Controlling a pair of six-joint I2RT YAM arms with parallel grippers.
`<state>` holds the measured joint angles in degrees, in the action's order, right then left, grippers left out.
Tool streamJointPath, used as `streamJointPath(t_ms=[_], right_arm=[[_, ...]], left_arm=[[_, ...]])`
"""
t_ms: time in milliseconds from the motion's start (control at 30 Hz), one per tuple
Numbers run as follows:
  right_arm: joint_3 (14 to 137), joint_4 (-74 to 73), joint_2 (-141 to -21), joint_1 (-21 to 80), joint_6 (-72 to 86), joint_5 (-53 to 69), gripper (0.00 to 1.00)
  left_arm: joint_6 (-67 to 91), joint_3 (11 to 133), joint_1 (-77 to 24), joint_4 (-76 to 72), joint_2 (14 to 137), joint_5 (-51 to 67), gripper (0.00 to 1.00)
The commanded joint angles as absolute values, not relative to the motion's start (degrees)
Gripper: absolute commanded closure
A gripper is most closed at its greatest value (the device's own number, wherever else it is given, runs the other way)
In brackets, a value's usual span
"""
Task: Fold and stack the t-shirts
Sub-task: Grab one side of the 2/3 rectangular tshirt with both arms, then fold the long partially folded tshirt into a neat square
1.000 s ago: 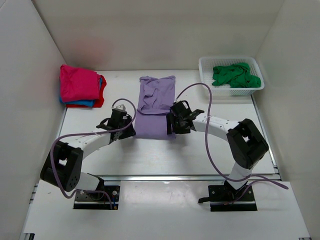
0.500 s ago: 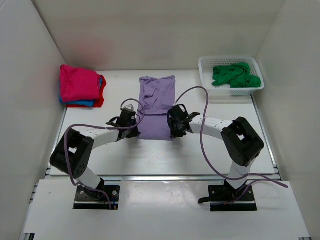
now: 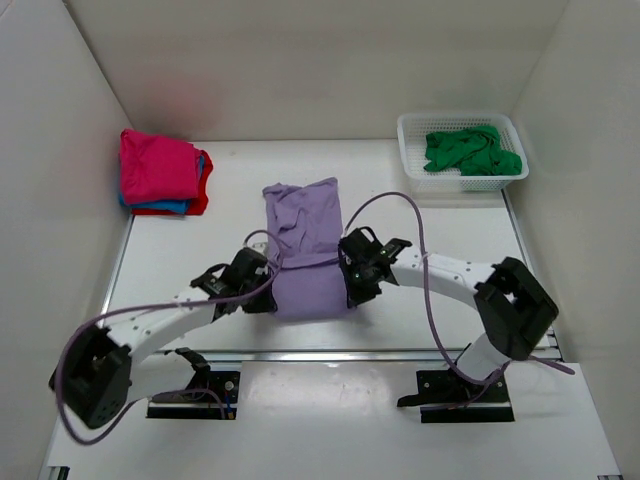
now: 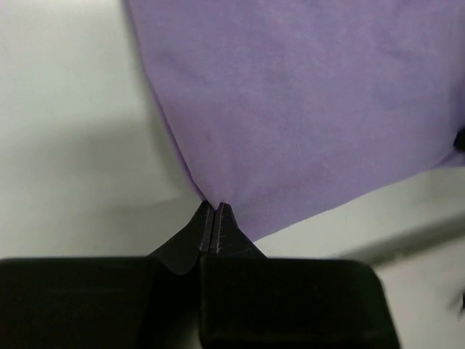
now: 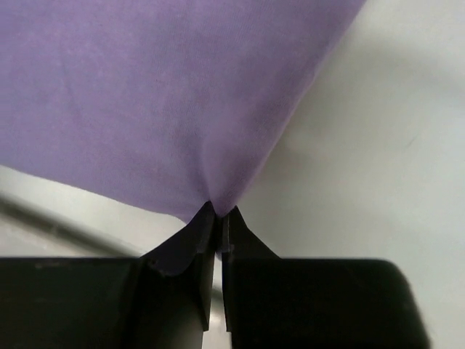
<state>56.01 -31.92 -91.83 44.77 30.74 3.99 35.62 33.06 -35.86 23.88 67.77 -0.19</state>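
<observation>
Lilac shirt (image 3: 305,245) now lies nearer on the table (image 3: 460,215) than half a second ago, dragged toward the near edge, slightly skewed, with its far end rumpled. Both arms have pulled back with it. Pink-blue-red stack (image 3: 160,170) at far left is unchanged, as is the basket (image 3: 465,183) with the green shirt (image 3: 470,150) at far right. Left gripper (image 4: 211,218): jaws pressed together, pinching the lilac shirt's near-left corner. Right gripper (image 5: 216,217): jaws all but closed, pinching its near-right corner.
</observation>
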Motion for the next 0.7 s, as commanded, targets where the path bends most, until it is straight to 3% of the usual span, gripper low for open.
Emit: streamJointPath(t_ms=[0, 100, 267, 467, 667], right_arm=[[53.3, -40.1, -85.2, 48.2, 29.6, 7.4, 1.00], [51.0, -42.5, -78.6, 51.5, 32.2, 8.4, 1.00], [50.4, -44.4, -72.0, 54.1, 35.5, 12.0, 1.00], [59.4, -51.9, -74.3, 46.5, 26.6, 18.7, 1.00], [78.5, -59.0, -84.2, 31.6, 12.1, 24.8, 1.00]], left_arm=[[40.9, 28.3, -39.2, 34.5, 59.7, 4.6, 1.00], [45.0, 26.7, -40.6, 40.1, 48.4, 3.6, 1.00], [44.9, 30.9, -34.7, 48.8, 38.9, 3.9, 1.00], [40.8, 41.6, -32.3, 50.0, 46.9, 7.8, 1.00], [35.3, 55.3, -24.3, 44.1, 61.1, 11.1, 1.00]])
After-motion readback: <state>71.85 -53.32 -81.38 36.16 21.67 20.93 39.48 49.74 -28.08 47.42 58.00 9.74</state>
